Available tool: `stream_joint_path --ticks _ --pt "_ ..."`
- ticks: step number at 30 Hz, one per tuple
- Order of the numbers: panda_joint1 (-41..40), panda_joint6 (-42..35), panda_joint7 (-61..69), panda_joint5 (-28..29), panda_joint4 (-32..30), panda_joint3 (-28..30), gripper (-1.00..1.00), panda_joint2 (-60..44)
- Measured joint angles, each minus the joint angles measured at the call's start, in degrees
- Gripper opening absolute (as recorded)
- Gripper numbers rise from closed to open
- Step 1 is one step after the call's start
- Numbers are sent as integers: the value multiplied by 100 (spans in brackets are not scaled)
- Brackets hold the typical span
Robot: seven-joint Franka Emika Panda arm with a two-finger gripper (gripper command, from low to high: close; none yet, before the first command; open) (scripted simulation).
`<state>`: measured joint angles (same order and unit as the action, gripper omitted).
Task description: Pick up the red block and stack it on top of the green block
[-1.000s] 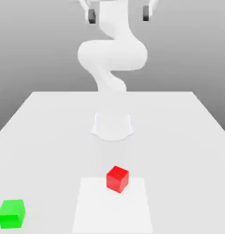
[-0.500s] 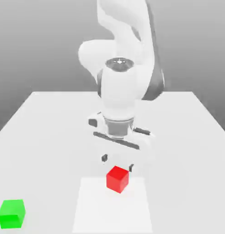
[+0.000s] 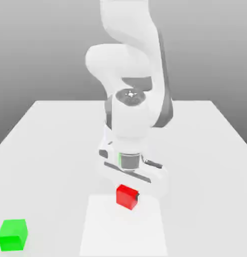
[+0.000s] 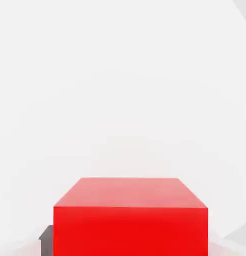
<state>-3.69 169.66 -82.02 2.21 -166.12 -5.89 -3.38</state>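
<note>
The red block (image 3: pixel 126 197) rests on the white table near its front edge, in the middle of the exterior view. My gripper (image 3: pixel 128 194) has come straight down over it and is shut on the red block; one dark fingertip (image 3: pixel 137 196) presses its side on the exterior view's right. In the hand view the red block (image 4: pixel 130 215) looms close, with a dark finger (image 4: pixel 46 234) against its flank. The green block (image 3: pixel 12 234) sits apart on the table at the front of the exterior view's left, far from the gripper.
The white table (image 3: pixel 206 150) stretches wide around both blocks. A paler square patch (image 3: pixel 123 233) marks the surface under the red block. The bulky white arm (image 3: pixel 130 110) stands just behind the red block.
The arm swung down from high above. The hand sank over the red block and its fingers closed from wide open onto the block's sides. Neither block has moved.
</note>
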Motion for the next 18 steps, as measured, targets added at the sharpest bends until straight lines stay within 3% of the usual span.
stream_joint_path --ticks 5,18 --pt "46 -798 147 -371 32 107 -100 757" --pt "-1453 -2101 -1779 -493 2639 1090 -100 -556"
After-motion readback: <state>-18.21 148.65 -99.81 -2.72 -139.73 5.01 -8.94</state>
